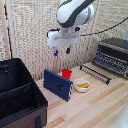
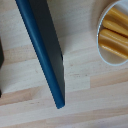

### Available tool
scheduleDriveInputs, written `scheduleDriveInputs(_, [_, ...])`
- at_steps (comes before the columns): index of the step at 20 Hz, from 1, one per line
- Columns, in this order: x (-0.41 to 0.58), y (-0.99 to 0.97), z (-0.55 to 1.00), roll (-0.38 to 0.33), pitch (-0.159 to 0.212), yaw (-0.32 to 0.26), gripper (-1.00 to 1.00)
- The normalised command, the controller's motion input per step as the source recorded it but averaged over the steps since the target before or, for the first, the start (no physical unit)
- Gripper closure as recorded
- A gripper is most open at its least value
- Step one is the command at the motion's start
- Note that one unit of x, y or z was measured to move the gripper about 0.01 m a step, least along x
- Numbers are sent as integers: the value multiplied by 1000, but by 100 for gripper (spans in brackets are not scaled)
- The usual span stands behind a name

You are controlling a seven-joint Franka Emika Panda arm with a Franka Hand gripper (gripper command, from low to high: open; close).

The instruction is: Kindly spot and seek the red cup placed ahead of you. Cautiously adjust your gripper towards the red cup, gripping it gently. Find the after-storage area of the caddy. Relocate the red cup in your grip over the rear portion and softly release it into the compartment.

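Observation:
The small red cup (image 1: 66,74) stands on the wooden table behind the blue book-like panel (image 1: 57,84), partly hidden by it. My gripper (image 1: 62,51) hangs high above the panel and cup, its two blue-tipped fingers apart with nothing between them. The black caddy (image 1: 20,97) sits at the exterior view's left, with an inner divider; its rear portion (image 1: 11,75) lies toward the back wall. The wrist view shows the blue panel's edge (image 2: 46,55) and the bowl with yellow contents (image 2: 115,32); the red cup and the fingers are out of that view.
A white bowl with yellow pieces (image 1: 81,85) sits beside the red cup. A toaster oven (image 1: 113,55) stands at the exterior view's right with a dark rack (image 1: 95,72) in front of it. A woven screen backs the table.

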Motion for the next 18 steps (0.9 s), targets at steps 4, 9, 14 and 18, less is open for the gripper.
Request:
scheduleDriveInputs(4, [284, -634, -191, 65, 4, -23, -100])
scheduleDriveInputs(9, [341, -822, -200, 81, 1, 0, -100])
scheduleDriveInputs(14, [263, -735, -165, 74, 24, 30, -100])
scheduleDriveInputs(18, [246, -544, -212, 49, 56, 43, -100])
